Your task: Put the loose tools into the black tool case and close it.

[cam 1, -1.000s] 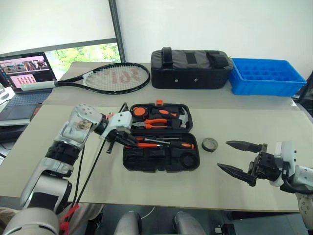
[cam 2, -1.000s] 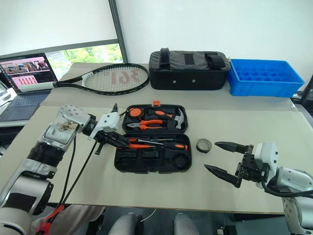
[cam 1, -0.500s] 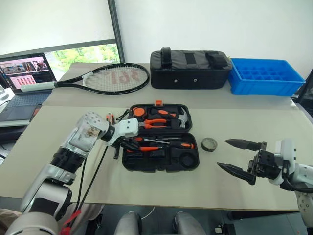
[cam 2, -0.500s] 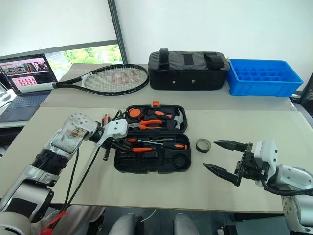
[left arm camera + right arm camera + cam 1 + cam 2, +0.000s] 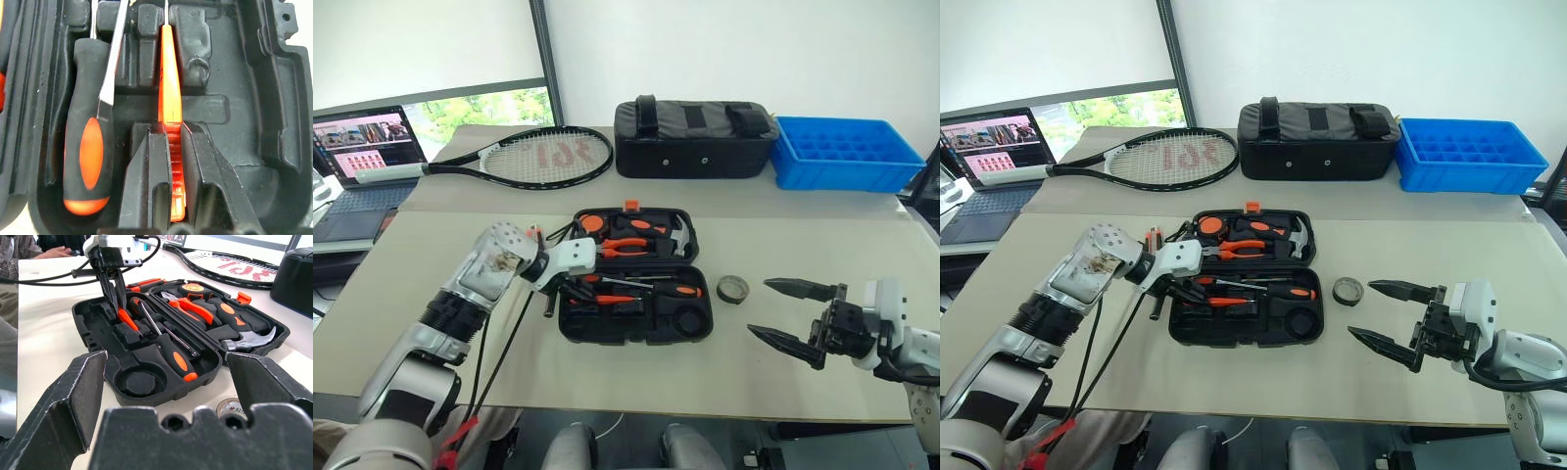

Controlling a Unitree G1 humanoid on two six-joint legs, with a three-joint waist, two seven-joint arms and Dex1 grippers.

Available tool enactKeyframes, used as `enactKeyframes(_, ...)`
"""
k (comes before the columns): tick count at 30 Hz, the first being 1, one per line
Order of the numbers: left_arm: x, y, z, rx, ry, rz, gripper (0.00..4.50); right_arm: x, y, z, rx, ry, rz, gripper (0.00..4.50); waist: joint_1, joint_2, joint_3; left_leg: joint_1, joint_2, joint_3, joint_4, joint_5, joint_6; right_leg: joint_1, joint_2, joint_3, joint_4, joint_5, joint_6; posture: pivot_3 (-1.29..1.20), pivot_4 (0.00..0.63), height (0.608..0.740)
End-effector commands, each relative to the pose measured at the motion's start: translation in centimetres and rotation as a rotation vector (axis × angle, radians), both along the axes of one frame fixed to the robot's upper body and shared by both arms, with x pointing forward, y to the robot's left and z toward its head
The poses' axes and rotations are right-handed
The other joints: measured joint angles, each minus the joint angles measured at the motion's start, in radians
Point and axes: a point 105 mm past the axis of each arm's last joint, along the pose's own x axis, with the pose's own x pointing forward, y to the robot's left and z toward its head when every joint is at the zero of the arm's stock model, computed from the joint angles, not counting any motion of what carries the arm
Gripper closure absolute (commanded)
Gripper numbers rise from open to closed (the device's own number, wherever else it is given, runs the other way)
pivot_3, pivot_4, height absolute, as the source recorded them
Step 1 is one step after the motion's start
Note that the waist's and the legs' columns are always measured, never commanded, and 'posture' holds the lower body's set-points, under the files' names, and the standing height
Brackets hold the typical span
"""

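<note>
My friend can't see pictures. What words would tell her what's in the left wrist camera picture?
The left claw pinches a slim orange screwdriver and holds it over a moulded slot inside the open black tool case. Beside it, a bigger black-and-orange screwdriver already lies in the case.

No readable text, label or number anywhere.

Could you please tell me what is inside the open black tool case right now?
In the black tool case: pliers, hammer, screwdrivers; left gripper hides part of its orange screwdriver.
</note>
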Motion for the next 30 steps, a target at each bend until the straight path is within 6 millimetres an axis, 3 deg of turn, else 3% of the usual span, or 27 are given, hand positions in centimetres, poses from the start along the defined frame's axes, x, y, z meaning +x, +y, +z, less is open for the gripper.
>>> enactKeyframes(1,0.4,0.1,0.1,0.008,-0.018,0.013,4.50,0.0,0.0,0.9,0.000,-0.055,0.003,0.00,0.001,0.000,0.000,0.000,0.000,0.000,0.000,0.000,0.000,0.000,0.000,0.000,0.000,0.000,0.000,0.00,0.150,0.708)
enactKeyframes(2,0.4,0.0,0.2,0.002,-0.020,0.014,4.50,0.0,0.0,0.9,-0.001,-0.055,0.003,0.00,0.002,0.000,0.000,0.000,0.000,0.000,0.000,0.000,0.000,0.000,0.000,0.000,0.000,0.000,0.000,0.00,0.150,0.708)
enactKeyframes(4,0.4,0.0,0.4,-0.005,-0.023,0.014,3.56,0.0,0.0,0.9,-0.002,-0.056,0.004,0.00,0.003,0.000,0.000,0.000,0.000,0.000,0.000,0.000,0.000,0.000,0.000,0.000,0.000,0.000,0.000,0.00,0.150,0.708)
enactKeyframes(5,0.5,0.0,0.6,-0.010,-0.030,0.019,3.37,0.1,0.0,0.9,-0.002,-0.057,0.005,0.00,0.003,0.000,0.000,0.000,0.000,0.000,0.000,0.000,0.000,0.000,0.000,0.000,0.000,0.000,0.000,0.00,0.150,0.708)
enactKeyframes(11,0.2,0.3,2.9,-0.084,-0.056,-0.005,1.12,0.2,0.1,1.0,-0.003,-0.058,0.009,0.00,0.002,0.000,0.000,0.000,0.000,0.000,0.000,0.000,0.000,0.000,0.000,0.000,0.000,0.000,0.000,0.00,0.150,0.708)
enactKeyframes(16,-1.2,0.4,5.5,-0.197,0.003,-0.073,1.12,0.3,0.0,1.0,-0.006,-0.056,0.012,0.00,0.001,0.000,0.000,0.000,0.000,0.000,0.000,0.000,0.000,0.000,0.000,0.000,0.000,0.000,0.000,0.00,0.150,0.708)
enactKeyframes(19,-1.6,-0.3,5.9,-0.293,0.000,-0.102,1.78,0.4,0.1,1.1,-0.005,-0.060,0.011,0.00,0.003,0.000,0.000,0.000,0.000,0.000,0.000,0.000,0.000,0.000,0.000,0.000,0.000,0.000,0.000,0.00,0.150,0.708)
enactKeyframes(26,-1.0,-2.8,3.8,-0.468,-0.057,-0.020,4.47,0.2,0.2,0.9,-0.002,-0.058,0.011,0.00,0.004,0.000,0.000,-0.001,0.000,-0.001,0.000,0.000,0.000,0.000,0.000,0.000,0.000,0.001,-0.001,0.00,0.150,0.708)
enactKeyframes(30,-0.8,-3.8,0.6,-0.483,-0.078,0.056,4.49,0.2,0.1,0.9,-0.006,-0.056,0.009,0.00,0.002,0.000,0.000,0.000,0.000,-0.001,0.000,0.000,0.000,0.001,0.000,0.000,0.000,0.001,-0.002,0.00,0.150,0.708)
